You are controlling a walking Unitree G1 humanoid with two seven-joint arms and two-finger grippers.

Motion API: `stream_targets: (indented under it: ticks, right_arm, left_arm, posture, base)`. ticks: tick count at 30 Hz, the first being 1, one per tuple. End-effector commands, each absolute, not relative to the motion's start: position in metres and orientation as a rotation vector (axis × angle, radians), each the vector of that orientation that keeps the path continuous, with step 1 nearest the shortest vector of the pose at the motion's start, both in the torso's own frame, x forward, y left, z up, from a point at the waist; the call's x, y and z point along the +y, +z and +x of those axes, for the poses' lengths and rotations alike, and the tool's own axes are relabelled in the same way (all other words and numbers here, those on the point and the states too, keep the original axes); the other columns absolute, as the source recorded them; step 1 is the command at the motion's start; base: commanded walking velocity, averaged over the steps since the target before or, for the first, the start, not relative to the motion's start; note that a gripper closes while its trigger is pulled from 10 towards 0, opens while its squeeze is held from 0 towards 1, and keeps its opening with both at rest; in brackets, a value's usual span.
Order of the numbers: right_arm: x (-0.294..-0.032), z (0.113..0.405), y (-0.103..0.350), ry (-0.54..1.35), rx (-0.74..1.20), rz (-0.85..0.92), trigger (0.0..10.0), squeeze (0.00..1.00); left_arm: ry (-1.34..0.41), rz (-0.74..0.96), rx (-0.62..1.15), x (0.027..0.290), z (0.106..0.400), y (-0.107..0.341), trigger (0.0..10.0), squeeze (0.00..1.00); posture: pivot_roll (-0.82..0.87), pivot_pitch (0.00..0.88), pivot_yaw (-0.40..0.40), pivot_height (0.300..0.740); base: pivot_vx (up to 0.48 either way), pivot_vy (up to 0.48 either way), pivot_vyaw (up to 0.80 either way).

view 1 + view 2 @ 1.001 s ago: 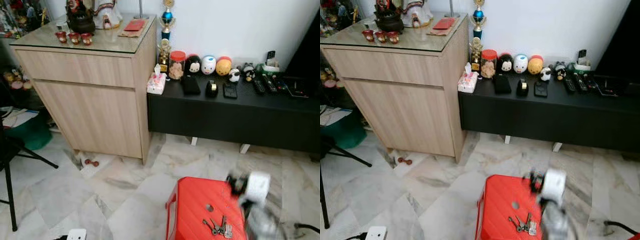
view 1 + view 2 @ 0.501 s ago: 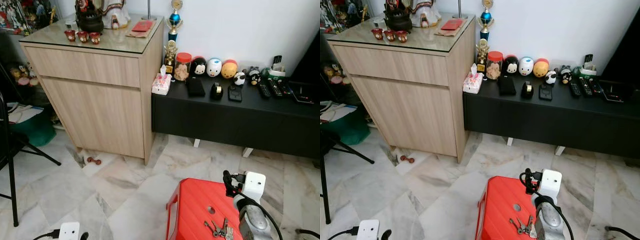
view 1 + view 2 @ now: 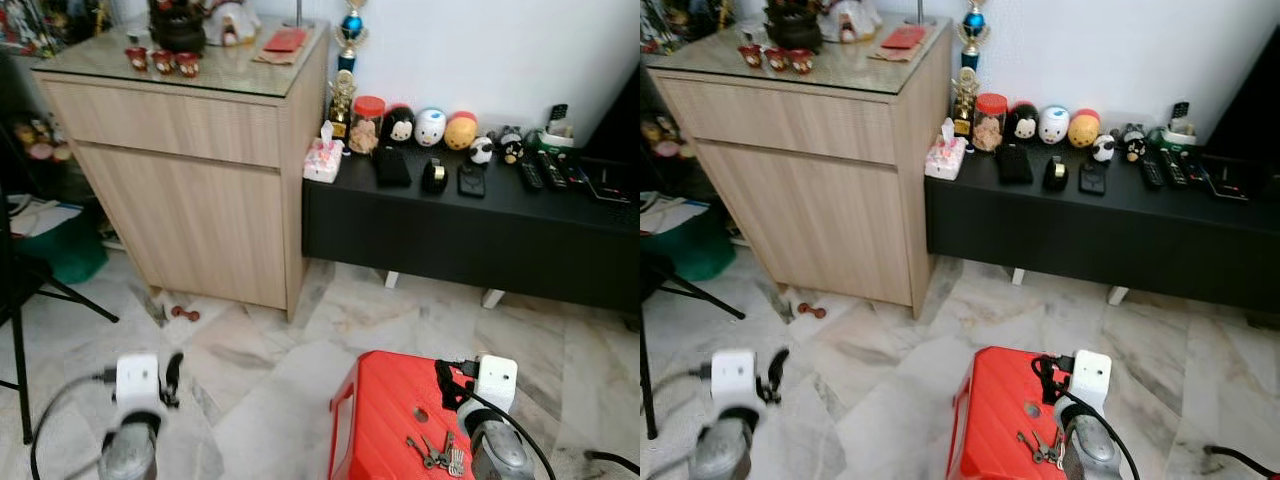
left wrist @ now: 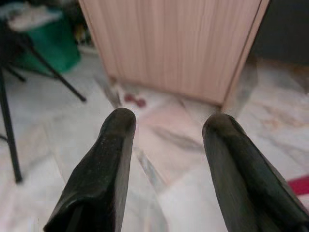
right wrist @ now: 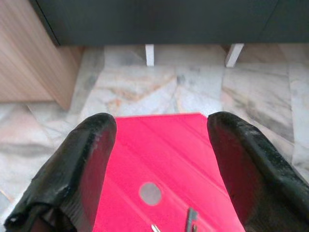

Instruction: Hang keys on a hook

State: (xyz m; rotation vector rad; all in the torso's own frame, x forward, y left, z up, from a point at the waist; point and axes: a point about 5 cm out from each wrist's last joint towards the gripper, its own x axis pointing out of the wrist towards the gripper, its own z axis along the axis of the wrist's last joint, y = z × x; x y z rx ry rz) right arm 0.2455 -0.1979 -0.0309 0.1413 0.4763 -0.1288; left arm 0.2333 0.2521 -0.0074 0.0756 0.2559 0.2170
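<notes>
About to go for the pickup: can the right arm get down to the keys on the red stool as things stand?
Probably yes. The right gripper is open above the red stool, the keys lie bare on top, and nothing sits between them.

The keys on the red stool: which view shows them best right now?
The left eye view: the whole bunch of keys lies in sight on the red stool, beside the right tool. The right eye view has them partly hidden by the right arm; the right wrist view catches just their tips.

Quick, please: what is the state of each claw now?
Left claw: open, holding nothing, over the floor.
Right claw: open, holding nothing, above the red stool with the keys.
</notes>
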Motion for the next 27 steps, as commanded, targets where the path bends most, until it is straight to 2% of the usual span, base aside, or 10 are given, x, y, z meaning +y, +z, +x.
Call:
stream_targets:
  ticks: [1,9,27]
  right_arm:
    - [-0.200,0.242,-0.035,-0.130,0.503,0.145,10.0,0.00]
    - [-0.210,0.232,-0.044,-0.150,0.591,0.140,10.0,0.00]
    - [-0.219,0.207,-0.061,-0.122,0.721,0.135,10.0,0.00]
  left_arm:
    - [0.231,0.054,0.253,0.256,0.234,-0.006,10.0,0.00]
    - [0.238,0.025,0.278,0.254,0.235,-0.008,10.0,0.00]
    - [0.249,0.014,0.407,0.265,0.225,-0.022,10.0,0.00]
  posture:
    - [0.12,0.040,-0.080,0.740]
    - [0.11,0.033,-0.075,0.740]
    - [0.10,0.000,-0.063,0.628]
  base:
    - [0.000,0.000,0.00]
    - [0.000,0.000,0.00]
    - [0.000,0.000,0.00]
